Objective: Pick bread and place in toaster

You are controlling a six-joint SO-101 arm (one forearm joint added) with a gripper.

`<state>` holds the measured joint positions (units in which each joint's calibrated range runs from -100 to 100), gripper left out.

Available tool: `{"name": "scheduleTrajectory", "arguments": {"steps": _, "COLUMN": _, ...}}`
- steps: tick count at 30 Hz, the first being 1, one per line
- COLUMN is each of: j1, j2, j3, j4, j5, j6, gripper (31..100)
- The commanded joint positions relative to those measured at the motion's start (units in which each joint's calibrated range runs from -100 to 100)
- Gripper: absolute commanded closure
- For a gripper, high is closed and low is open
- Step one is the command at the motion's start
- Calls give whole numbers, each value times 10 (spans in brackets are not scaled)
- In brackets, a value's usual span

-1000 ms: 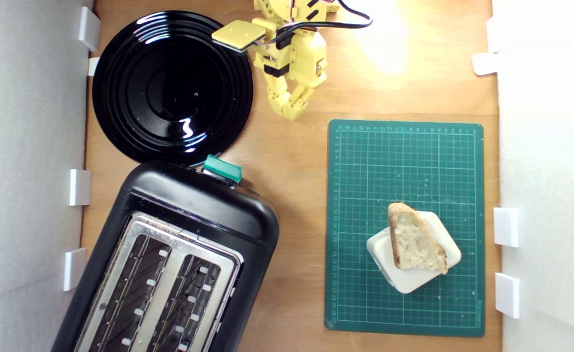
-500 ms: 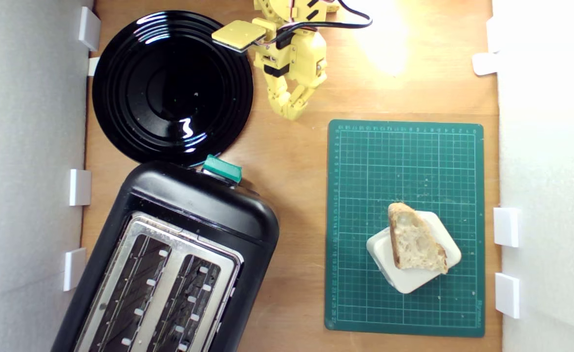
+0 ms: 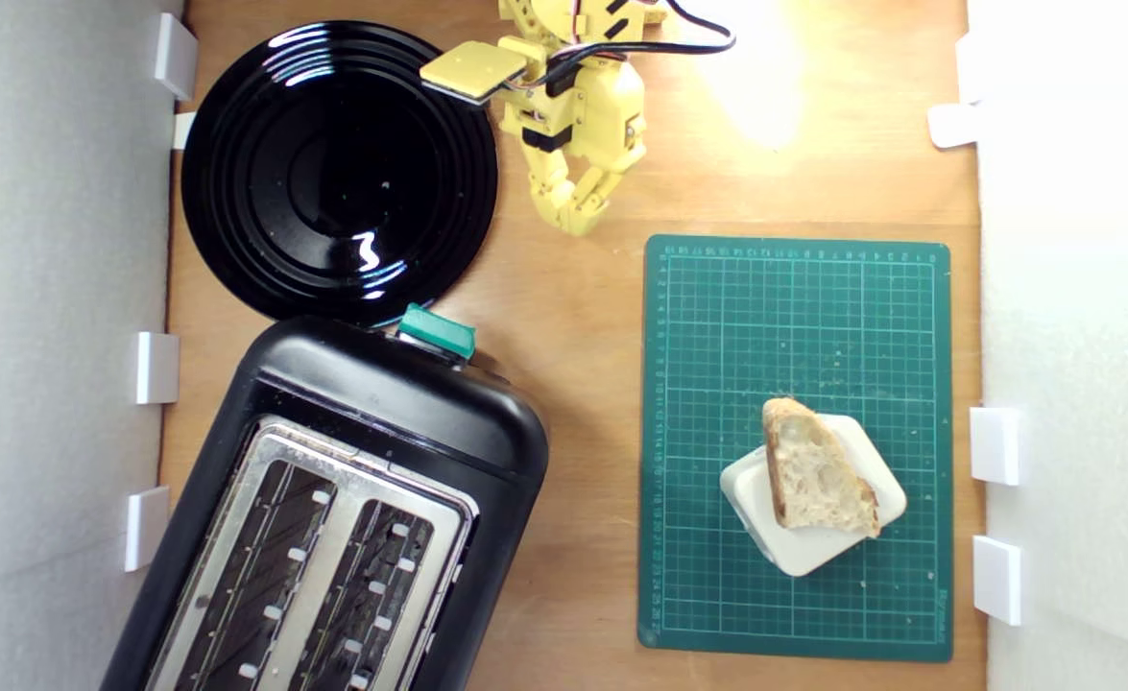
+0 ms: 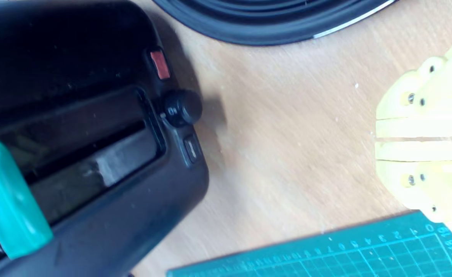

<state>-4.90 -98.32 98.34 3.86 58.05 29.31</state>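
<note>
Toaster (image 3: 333, 509) large and black, well apart from cutting mat (image 3: 799, 446). On that mat, white block (image 3: 813, 523) with bread (image 3: 818, 475) lying on top. Above the bare table beside the plate, gripper (image 3: 575, 223) closed, apparently empty, touching nothing.

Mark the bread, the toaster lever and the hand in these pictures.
bread (image 3: 816, 475): exterior view, middle of pale crumb.
toaster lever (image 3: 437, 331): exterior view, teal top face.
hand (image 3: 575, 225): exterior view, at the closed fingertips.
</note>
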Motion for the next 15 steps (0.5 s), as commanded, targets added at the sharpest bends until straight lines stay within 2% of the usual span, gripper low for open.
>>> {"name": "scheduleTrajectory", "arguments": {"steps": 1, "j1": -20, "j2": 0, "j3": -2, "j4": -5, "j5": 2, "j6": -1, "gripper": 873}}
{"name": "scheduleTrajectory", "arguments": {"steps": 2, "j1": -23, "j2": 0, "j3": -2, "j4": -8, "j5": 1, "j6": -1, "gripper": 873}}
{"name": "scheduleTrajectory", "arguments": {"steps": 4, "j1": -23, "j2": 1, "j3": -12, "j4": -44, "j5": -4, "j6": 2, "gripper": 873}}
{"name": "scheduleTrajectory", "arguments": {"steps": 7, "j1": -24, "j2": 15, "j3": -20, "j4": -75, "j5": -48, "j6": 2, "gripper": 873}}
{"name": "scheduleTrajectory", "arguments": {"steps": 13, "j1": -35, "j2": 131, "j3": -101, "j4": -88, "j5": -118, "j6": -9, "gripper": 873}}
{"name": "scheduleTrajectory", "arguments": {"steps": 15, "j1": -41, "j2": 181, "j3": -146, "j4": -104, "j5": -128, "j6": -30, "gripper": 873}}
